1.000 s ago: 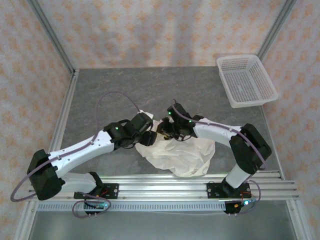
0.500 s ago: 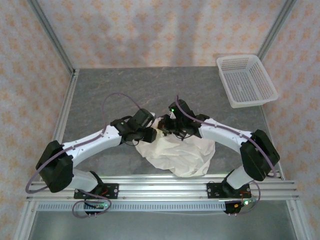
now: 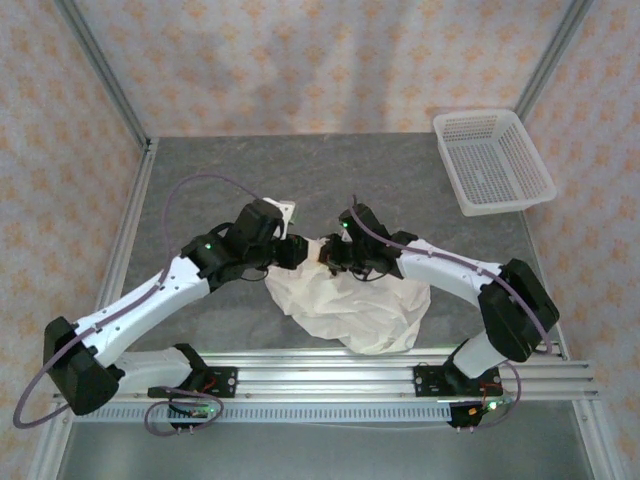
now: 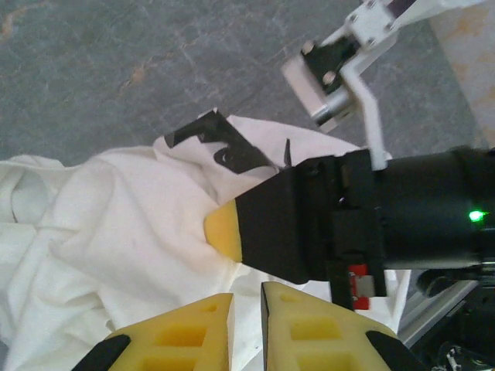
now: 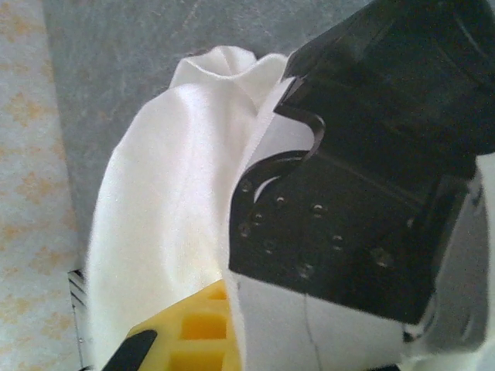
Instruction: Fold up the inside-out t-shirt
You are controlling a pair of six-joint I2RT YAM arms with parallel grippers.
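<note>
Top external view: the inside-out t-shirt (image 3: 360,310) lies crumpled on the grey table (image 3: 250,180), low and centre in the frame. At its upper left edge the left gripper (image 3: 293,252) and the right gripper (image 3: 326,256) meet almost nose to nose. Left wrist view: the left claw's yellow fingers (image 4: 193,332) at the bottom edge stand nearly together, leaving a thin slit with white cloth in it. The right claw's yellow tip presses into the fabric at frame centre. Right wrist view: the right claw is closed, and a fold of cloth rises from its finger (image 5: 193,328) toward the upper left. A white mesh basket (image 3: 492,160) sits at the upper right, well apart from the shirt
</note>
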